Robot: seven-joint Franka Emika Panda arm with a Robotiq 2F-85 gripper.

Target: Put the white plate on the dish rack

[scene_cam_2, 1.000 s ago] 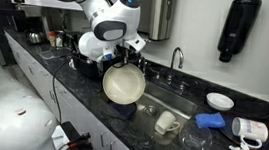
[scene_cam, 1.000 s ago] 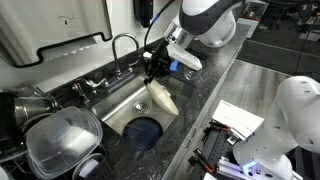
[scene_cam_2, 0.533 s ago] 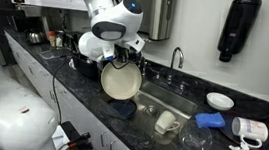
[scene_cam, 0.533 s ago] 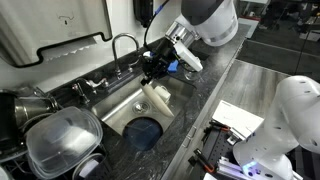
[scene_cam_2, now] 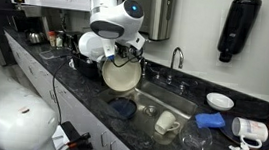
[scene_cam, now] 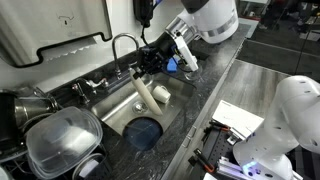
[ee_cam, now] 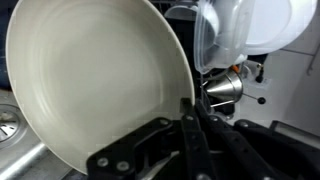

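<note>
My gripper (ee_cam: pixel 190 108) is shut on the rim of the white plate (ee_cam: pixel 95 85), a large glossy cream-white plate that fills most of the wrist view. In both exterior views the plate (scene_cam: pixel 143 90) (scene_cam_2: pixel 121 75) hangs on edge from the gripper (scene_cam: pixel 150 64) (scene_cam_2: pixel 127 52) above the steel sink. The dish rack (scene_cam_2: pixel 84 62) is dark and low, just beyond the plate on the counter, loaded with pots and a translucent domed container (scene_cam: pixel 63 140). In the wrist view the rack side shows dark parts and a steel funnel-shaped piece (ee_cam: pixel 222 88).
The sink basin (scene_cam: pixel 120 112) holds a blue bowl (scene_cam: pixel 143 132) (scene_cam_2: pixel 122 107) and a white cup (scene_cam_2: pixel 166 121). A faucet (scene_cam: pixel 122 45) stands behind the sink. On the counter lie a small white bowl (scene_cam_2: pixel 219 101), a blue item (scene_cam_2: pixel 209 120) and a glass (scene_cam_2: pixel 195 142).
The gripper has lifted the plate higher out of the sink and carried it toward the rack side; the plate is more on edge now.
</note>
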